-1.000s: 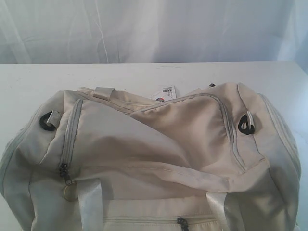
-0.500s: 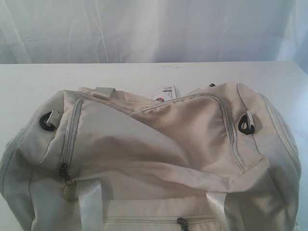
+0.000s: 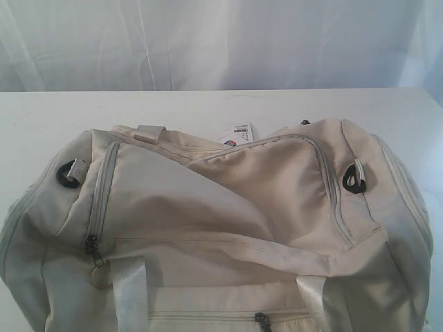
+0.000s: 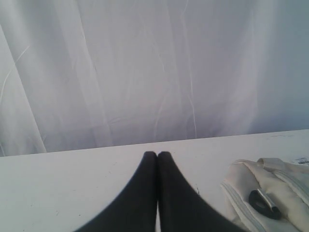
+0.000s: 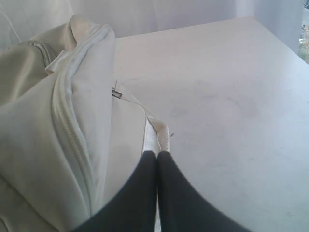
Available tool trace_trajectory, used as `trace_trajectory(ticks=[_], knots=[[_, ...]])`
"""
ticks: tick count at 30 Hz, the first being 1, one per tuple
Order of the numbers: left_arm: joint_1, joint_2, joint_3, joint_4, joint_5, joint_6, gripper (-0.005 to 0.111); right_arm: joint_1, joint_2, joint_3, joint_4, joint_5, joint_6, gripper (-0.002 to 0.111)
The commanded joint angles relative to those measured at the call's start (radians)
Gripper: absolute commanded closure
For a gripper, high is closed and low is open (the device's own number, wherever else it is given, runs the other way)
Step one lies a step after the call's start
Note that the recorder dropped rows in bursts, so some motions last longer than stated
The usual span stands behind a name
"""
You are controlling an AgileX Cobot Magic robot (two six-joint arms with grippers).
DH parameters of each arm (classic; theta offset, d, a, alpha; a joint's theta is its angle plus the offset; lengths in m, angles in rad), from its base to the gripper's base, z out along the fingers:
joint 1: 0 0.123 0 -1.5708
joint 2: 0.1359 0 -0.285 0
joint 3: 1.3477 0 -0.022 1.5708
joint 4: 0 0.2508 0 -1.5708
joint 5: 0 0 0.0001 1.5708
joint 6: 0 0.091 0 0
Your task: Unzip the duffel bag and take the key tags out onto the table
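Duffel bag [image 3: 228, 207] unmoved, still zipped | left gripper [image 4: 157, 154] closed, empty | right gripper [image 5: 157, 153] closed, empty

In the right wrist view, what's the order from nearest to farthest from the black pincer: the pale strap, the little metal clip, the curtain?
1. Pale strap: just beyond the shut right pincer's tips, at the bag's edge.
2. Metal clip: farther along the bag's side.
3. Curtain: behind the table's far edge.
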State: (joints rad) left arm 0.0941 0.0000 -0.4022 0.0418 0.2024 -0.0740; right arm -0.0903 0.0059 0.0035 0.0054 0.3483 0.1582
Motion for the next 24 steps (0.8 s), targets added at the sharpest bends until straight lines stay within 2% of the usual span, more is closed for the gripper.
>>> trace_trajectory(ticks=[1,5,7,8,10,13,14,18,24], knots=[[0.003,0.000,-0.008,-0.011,-0.013,-0.008,0.107,0.002,-0.006,-0.003,0.001,-0.007,0.005,0.108],[0.003,0.000,-0.008,-0.020,-0.022,-0.022,0.107,0.002,-0.006,-0.003,0.001,-0.007,0.005,0.108],[0.003,0.000,-0.008,-0.119,-0.001,-0.099,0.107,0.002,-0.006,-0.003,0.001,-0.007,0.005,0.108],[0.003,0.000,-0.014,-0.183,0.029,-0.131,0.107,0.002,-0.006,-0.003,0.001,-0.007,0.005,0.108],[0.003,0.000,-0.049,-0.302,0.194,-0.122,0.107,0.002,-0.006,-0.003,0.001,-0.007,0.005,0.108],[0.003,0.000,-0.087,-0.307,0.445,0.008,0.107,0.002,-0.006,-0.003,0.001,-0.007,0.005,0.108],[0.003,0.000,-0.087,-0.307,0.485,0.050,0.107,0.002,-0.006,-0.003,0.001,-0.007,0.005,0.108],[0.003,0.025,-0.087,-0.287,0.584,0.074,0.107,0.002,-0.006,-0.003,0.001,-0.007,0.005,0.108],[-0.015,0.193,-0.115,-0.295,0.660,0.131,0.107,0.002,-0.006,-0.003,0.001,-0.007,0.005,0.108]])
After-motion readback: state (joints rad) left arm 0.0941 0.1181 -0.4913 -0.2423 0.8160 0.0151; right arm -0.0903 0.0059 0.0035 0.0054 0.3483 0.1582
